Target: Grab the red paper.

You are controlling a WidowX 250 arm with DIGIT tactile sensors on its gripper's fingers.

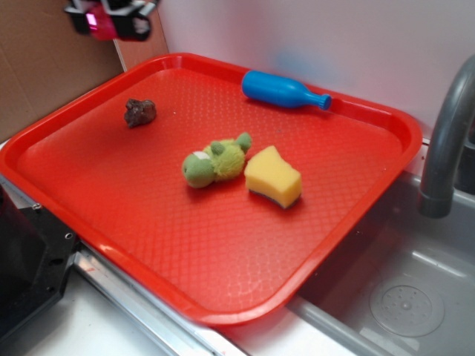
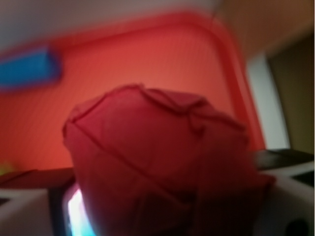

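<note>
- Crumpled red paper [image 2: 157, 162] fills the lower middle of the wrist view, sitting between the gripper's pale finger parts at the lower corners.
- On the exterior view the gripper [image 1: 111, 18] hangs high at the far left, above the tray's far-left corner, closed around something pinkish-red — by my judgement the paper ball.
- Below, the red tray [image 1: 148, 237] holds a brown lump [image 1: 139, 112] at far left, a blue bottle [image 1: 282, 90] along the far rim, and a green plush frog [image 1: 215, 161] touching a yellow sponge [image 1: 273, 176] mid-tray.
- Step in hand: the grab looks made and lifted clear — what remains is only to keep the grip firm.
</note>
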